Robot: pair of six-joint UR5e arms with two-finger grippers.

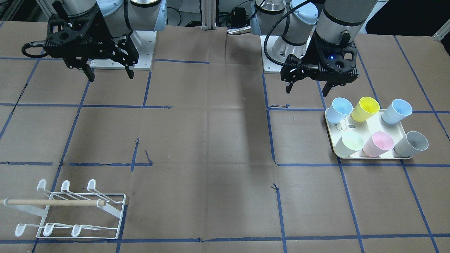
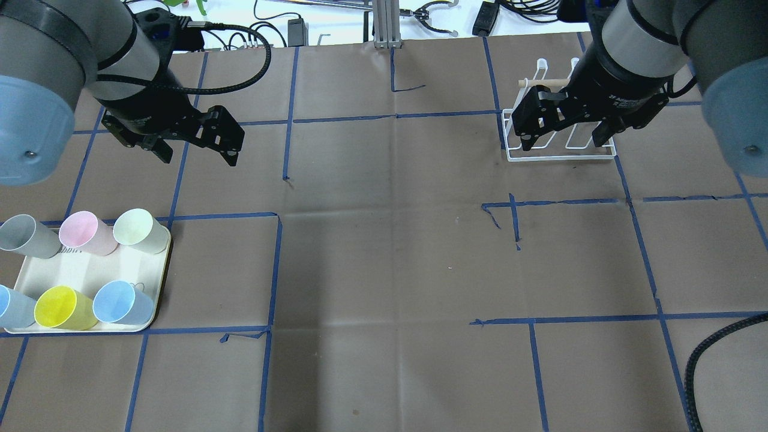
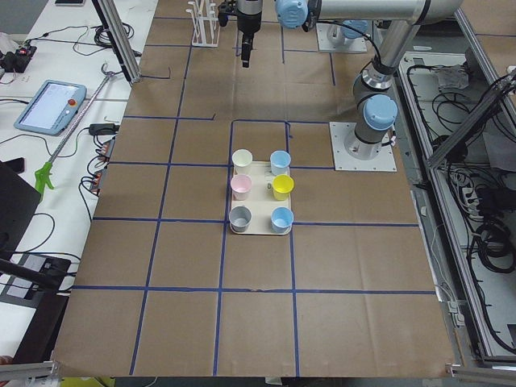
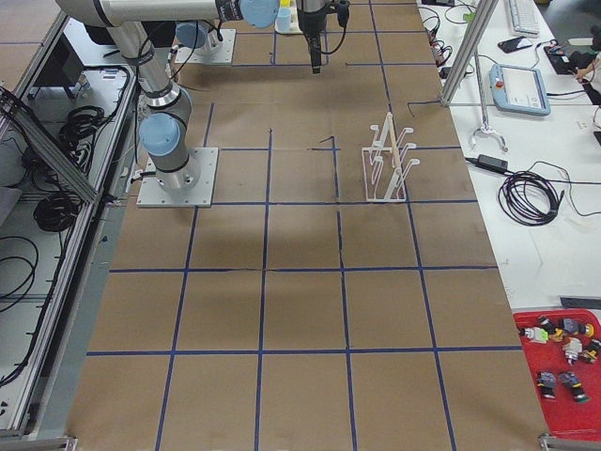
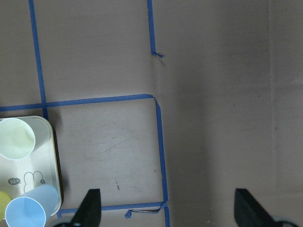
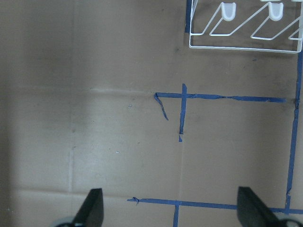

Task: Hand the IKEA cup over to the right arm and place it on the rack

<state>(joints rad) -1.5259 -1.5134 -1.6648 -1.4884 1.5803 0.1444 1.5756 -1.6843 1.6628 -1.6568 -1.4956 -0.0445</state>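
Note:
Several pastel cups stand on a cream tray (image 2: pixel 90 270), among them a yellow cup (image 2: pixel 60 307), a pink cup (image 2: pixel 87 233) and a pale green cup (image 1: pixel 349 144). My left gripper (image 1: pixel 307 90) hangs open and empty above the table, just beyond the tray's edge facing the table's middle. The white wire rack (image 1: pixel 81 211) with its wooden dowel sits at the far corner on my right side. My right gripper (image 2: pixel 562 144) hovers open and empty over bare table on the robot side of the rack. The left wrist view shows the tray's corner (image 5: pixel 54 161); the right wrist view shows the rack's base (image 6: pixel 246 46).
Brown paper with a blue tape grid (image 2: pixel 276 270) covers the table. The two arm bases (image 1: pixel 121 49) stand at the robot side. A red bin (image 4: pixel 563 366) and a teach pendant (image 3: pixel 48 105) lie off the table's ends.

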